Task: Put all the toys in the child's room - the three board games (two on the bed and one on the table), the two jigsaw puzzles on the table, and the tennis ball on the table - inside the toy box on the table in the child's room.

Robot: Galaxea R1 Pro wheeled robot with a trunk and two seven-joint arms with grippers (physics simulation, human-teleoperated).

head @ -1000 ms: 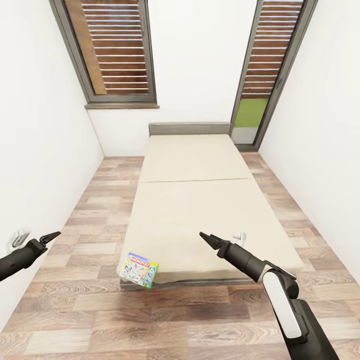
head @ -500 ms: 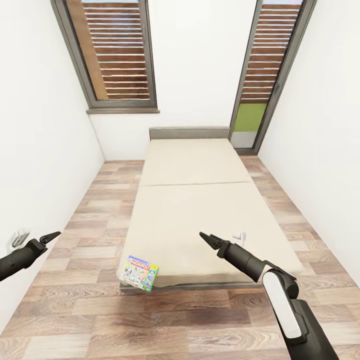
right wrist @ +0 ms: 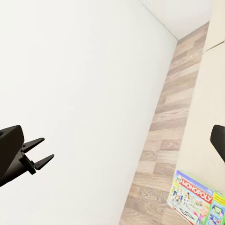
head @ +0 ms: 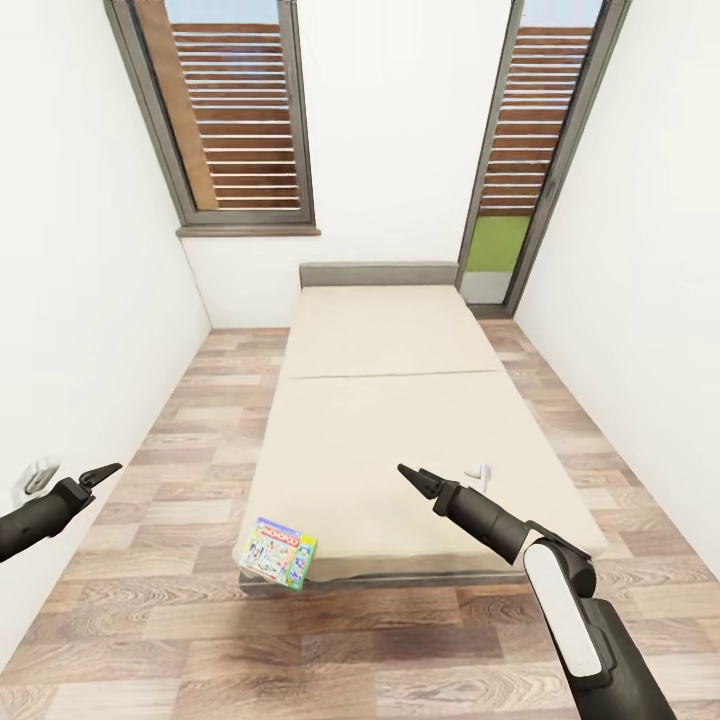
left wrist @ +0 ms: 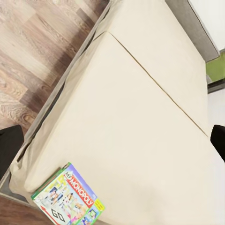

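Facing the bed [head: 385, 420] from its foot end, the robot is at the approach step for collecting a board game. The Monopoly box [head: 278, 552] lies on the mattress corner at about 7 o'clock of the bed in the head view, overhanging the edge slightly. The left end effector [head: 100, 472] hangs at 9 o'clock, over the floor [head: 180, 600] and well apart from the box; its fingers appear slightly parted in the right wrist view, holding nothing. The right end effector [head: 408, 472] hovers above the mattress near 5 o'clock, fingers spread wide apart, empty. Judgement: the next move calls for closing in on the bed, then lowering one arm to the box edge with fingers spread wide enough to span it.
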